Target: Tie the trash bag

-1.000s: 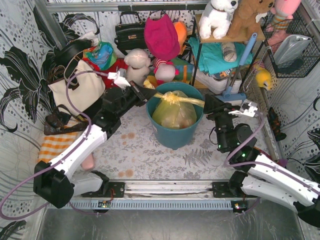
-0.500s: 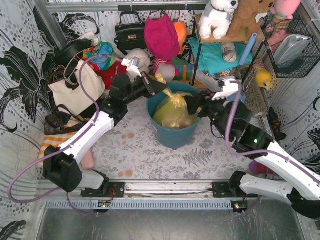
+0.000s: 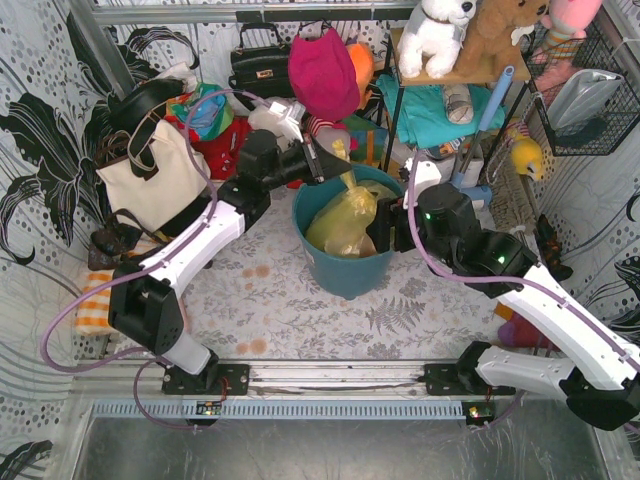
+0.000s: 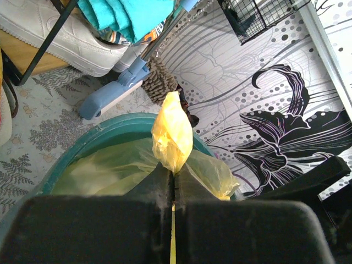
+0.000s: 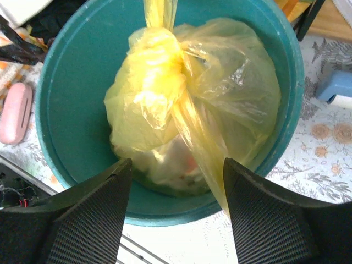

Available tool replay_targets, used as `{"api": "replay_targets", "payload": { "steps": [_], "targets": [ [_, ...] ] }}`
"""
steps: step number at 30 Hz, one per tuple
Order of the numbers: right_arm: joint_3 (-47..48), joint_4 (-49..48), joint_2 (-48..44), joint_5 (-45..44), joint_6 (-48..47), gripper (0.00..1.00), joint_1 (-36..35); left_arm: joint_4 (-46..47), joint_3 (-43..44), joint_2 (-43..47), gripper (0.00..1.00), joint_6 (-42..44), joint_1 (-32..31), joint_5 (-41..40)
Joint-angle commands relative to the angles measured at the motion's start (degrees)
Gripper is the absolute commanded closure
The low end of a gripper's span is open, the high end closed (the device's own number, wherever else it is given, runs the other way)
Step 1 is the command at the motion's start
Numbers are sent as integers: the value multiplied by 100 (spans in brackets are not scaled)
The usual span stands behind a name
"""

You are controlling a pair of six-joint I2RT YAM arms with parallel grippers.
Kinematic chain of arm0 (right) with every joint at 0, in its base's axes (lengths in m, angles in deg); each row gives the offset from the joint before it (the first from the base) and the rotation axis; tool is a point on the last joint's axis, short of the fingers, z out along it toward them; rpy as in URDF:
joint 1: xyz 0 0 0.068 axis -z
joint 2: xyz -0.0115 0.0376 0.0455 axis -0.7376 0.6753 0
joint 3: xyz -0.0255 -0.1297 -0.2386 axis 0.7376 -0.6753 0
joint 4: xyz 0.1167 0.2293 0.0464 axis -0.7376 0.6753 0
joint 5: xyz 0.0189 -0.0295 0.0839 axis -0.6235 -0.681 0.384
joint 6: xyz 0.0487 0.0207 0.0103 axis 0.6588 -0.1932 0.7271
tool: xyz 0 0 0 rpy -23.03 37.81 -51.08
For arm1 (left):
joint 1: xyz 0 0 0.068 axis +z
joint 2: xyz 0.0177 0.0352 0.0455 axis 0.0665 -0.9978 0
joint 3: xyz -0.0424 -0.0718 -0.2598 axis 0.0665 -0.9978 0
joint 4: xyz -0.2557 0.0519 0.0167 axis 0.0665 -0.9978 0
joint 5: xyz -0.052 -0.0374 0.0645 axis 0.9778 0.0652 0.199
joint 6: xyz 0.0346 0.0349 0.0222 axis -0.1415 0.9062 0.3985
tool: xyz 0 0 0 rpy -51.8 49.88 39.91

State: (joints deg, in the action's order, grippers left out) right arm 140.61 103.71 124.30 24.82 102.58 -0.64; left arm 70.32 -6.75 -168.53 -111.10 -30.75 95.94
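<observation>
The left claw (image 3: 328,167) is clamped flat on one twisted yellow tail (image 4: 172,135) of the trash bag (image 3: 345,220), holding it up over the far rim of the teal bin (image 3: 340,282). That bin stands in the middle of the surface with the bag sitting inside it, crumpled contents showing dimly through the plastic. At the bag's mouth the film is bunched where the tails meet, which looks like a first crossing rather than a finished knot. To the right, the right claw (image 5: 176,162) hangs spread wide over the bin's near-right side with nothing gripped, and a second tail (image 5: 201,143) slants down toward its right-hand finger. The step in hand seems to be regrasping. Next, the right claw would need to close on that loose tail and pull it against the left one to cinch the knot. Count: one bag, one bin, two tails, two claws.
</observation>
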Motion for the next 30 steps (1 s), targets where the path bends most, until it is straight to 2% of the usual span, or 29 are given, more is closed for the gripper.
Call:
{"api": "replay_targets", "payload": {
  "steps": [1,7,21,26,28,30],
  "targets": [
    [230,413,-82,145,-124,34,105,218,273,-83,100,200,22,262],
    [457,430,122,148,-486,35,360,195,318,-180,100,229,40,363],
    [993,974,783,803,-1206,50,729,217,350,-211,100,245,53,417],
    [1032,1080,832,1002,-1241,64,736,201,384,-227,100,253,70,417],
    [1066,1080,837,1162,-1223,73,738,191,385,-223,100,267,74,388],
    [1134,1095,862,1364,-1182,86,738,176,374,-203,100,275,90,346]
  ]
}}
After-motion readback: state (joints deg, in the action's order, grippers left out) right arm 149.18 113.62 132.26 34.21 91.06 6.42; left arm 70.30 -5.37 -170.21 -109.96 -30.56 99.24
